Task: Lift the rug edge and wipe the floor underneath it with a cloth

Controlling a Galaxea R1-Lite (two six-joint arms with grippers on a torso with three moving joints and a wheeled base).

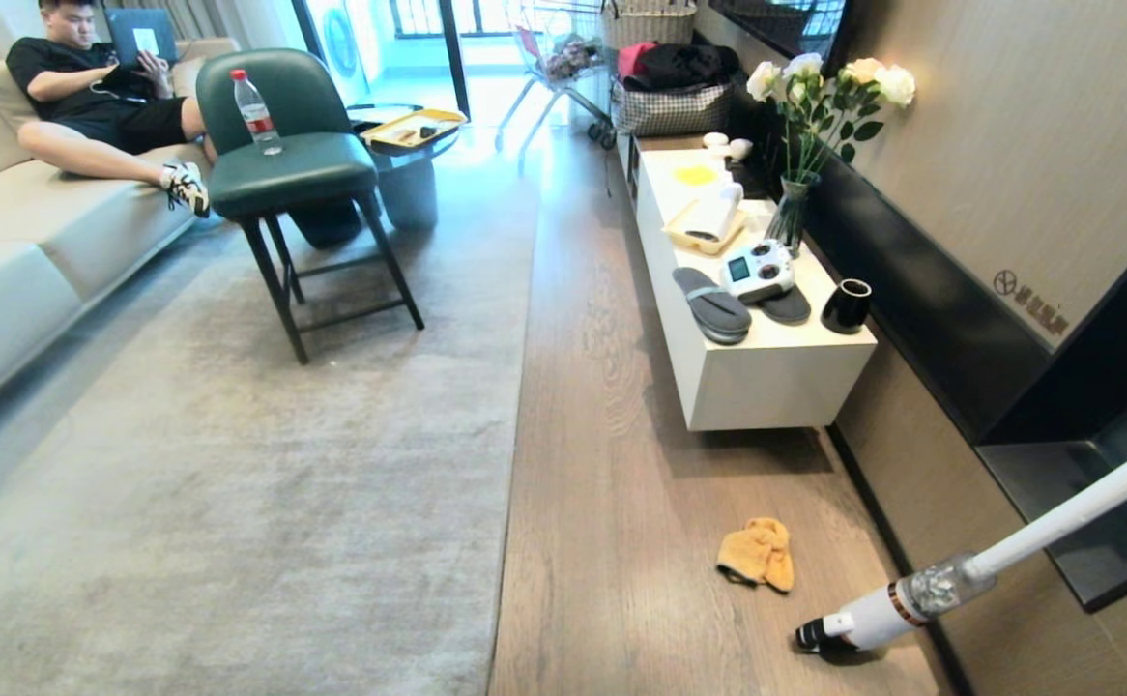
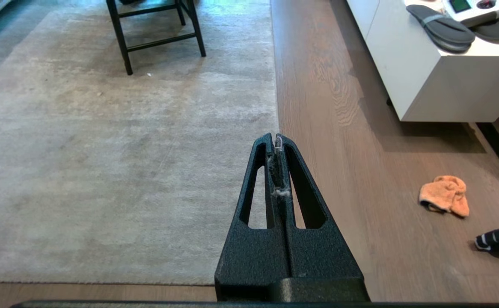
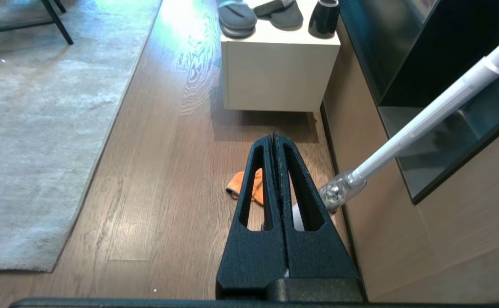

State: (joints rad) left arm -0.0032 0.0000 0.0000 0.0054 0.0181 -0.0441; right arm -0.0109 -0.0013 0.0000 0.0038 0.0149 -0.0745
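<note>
Rug edge (image 1: 520, 387) lies flat and straight on the brown wood floor (image 1: 612, 464); orange cloth (image 1: 757, 553) sits crumpled well apart from it.

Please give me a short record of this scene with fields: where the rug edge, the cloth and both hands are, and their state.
rug edge: lying flat on the floor, not lifted
cloth: crumpled on the floor, between the rug and the wall, near the vacuum cleaner
left hand: shut, empty, above the rug border
right hand: shut, empty, above the floor near the cloth
white cabinet: slippers on top
</note>
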